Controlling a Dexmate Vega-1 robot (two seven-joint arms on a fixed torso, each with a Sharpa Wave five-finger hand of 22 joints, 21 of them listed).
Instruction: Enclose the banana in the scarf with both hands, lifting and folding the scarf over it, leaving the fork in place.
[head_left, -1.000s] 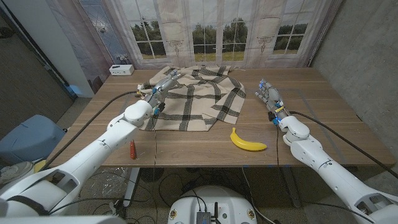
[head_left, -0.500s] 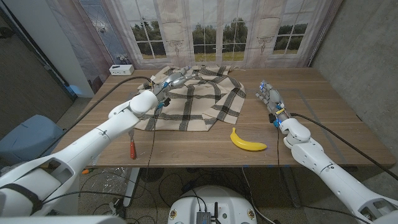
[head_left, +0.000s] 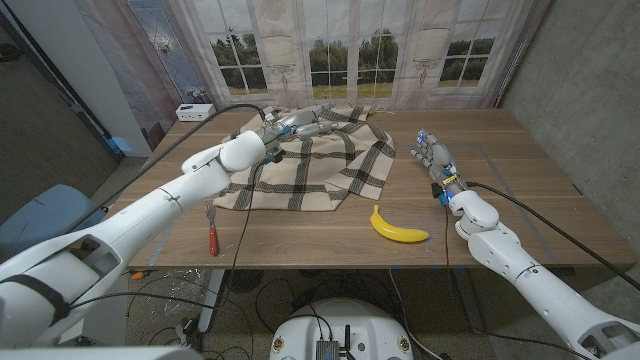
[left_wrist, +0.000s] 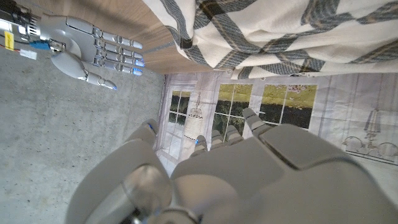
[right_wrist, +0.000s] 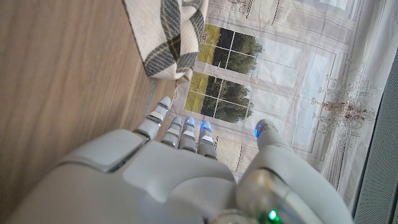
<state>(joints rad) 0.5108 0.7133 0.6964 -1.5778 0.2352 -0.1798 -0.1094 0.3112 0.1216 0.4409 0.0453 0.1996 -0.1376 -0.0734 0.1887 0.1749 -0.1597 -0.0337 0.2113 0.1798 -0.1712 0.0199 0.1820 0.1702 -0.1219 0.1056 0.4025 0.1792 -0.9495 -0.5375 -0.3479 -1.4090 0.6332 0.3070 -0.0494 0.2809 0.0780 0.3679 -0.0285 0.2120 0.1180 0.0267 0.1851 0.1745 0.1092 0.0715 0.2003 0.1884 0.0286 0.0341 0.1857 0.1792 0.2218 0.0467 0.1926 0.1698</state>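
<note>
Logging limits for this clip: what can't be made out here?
- Left hand, head view: over the scarf; whether it touches the cloth is unclear.
- Fork, head view: too small to see its tines.
- Right hand, right wrist view: its back hides the palm side.

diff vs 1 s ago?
The left hand moved across the scarf toward its far edge, uncovering the fork that its arm had partly hidden. It holds nothing. Right hand, banana and scarf stayed put.
</note>
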